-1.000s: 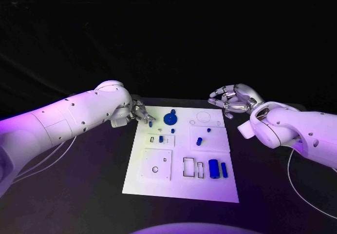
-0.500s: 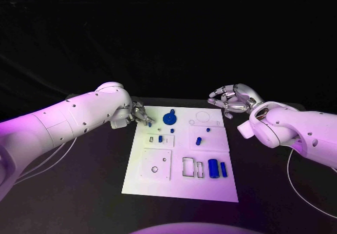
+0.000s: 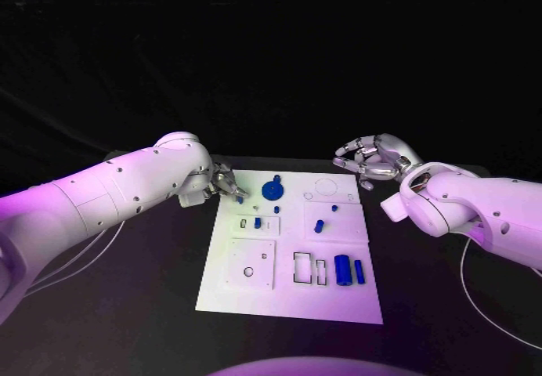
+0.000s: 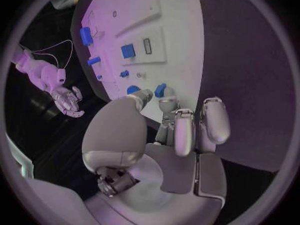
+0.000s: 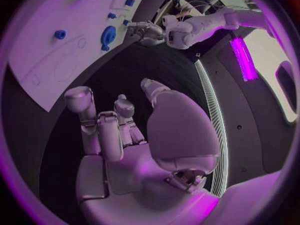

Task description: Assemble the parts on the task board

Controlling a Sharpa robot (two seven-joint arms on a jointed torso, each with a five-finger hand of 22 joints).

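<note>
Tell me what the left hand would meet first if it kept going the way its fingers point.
Probably the small blue part right at the left hand's fingertips, at the task board's far left corner; whether they already touch it is unclear.

left robot hand grip on small blue part unclear

A black table lies under violet light. Behind it the backdrop is black. A bright purple strip light glows in the room.
</note>
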